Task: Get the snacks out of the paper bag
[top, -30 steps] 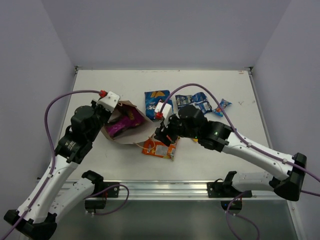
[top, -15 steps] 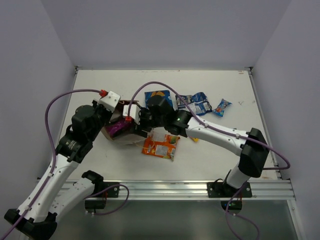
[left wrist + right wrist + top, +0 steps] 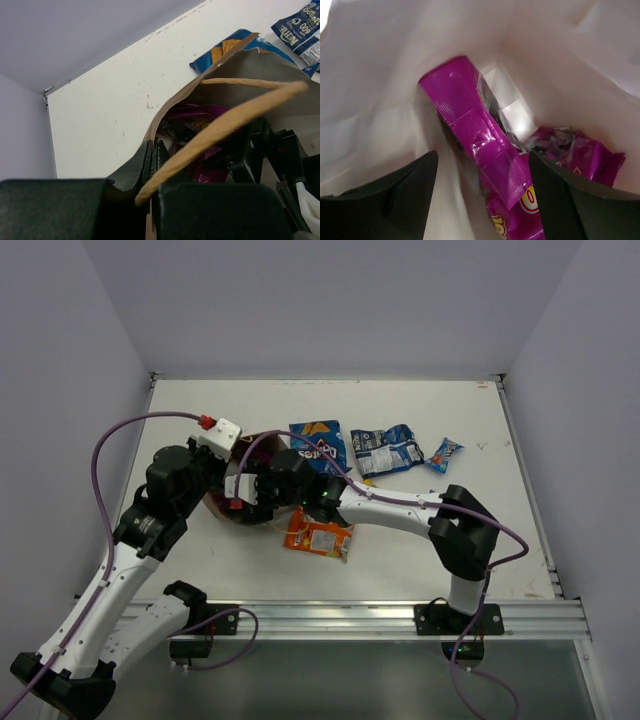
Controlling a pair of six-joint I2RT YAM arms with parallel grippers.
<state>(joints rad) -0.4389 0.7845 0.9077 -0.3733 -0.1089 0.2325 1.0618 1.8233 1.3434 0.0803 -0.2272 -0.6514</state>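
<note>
**Straddling a magenta pouch (image 3: pixel 485 145) inside the paper bag (image 3: pixel 250 62)**

Top: left gripper (image 3: pixel 224 462) clenched on the bag's rim; right gripper (image 3: pixel 236 498) sunk in its mouth, orange packet (image 3: pixel 318 537) just beside its wrist.
Left wrist: fingers (image 3: pixel 136 165) pinch the brown edge.
Right wrist: jaws released, pouch between them, paper walls close around.

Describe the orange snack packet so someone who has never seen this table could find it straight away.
On the white table, find the brown paper bag lying left of centre. The orange packet lies flat just to the bag's right, towards the arms' bases. It is the only orange one; the other loose packets are blue and lie farther back.
</note>
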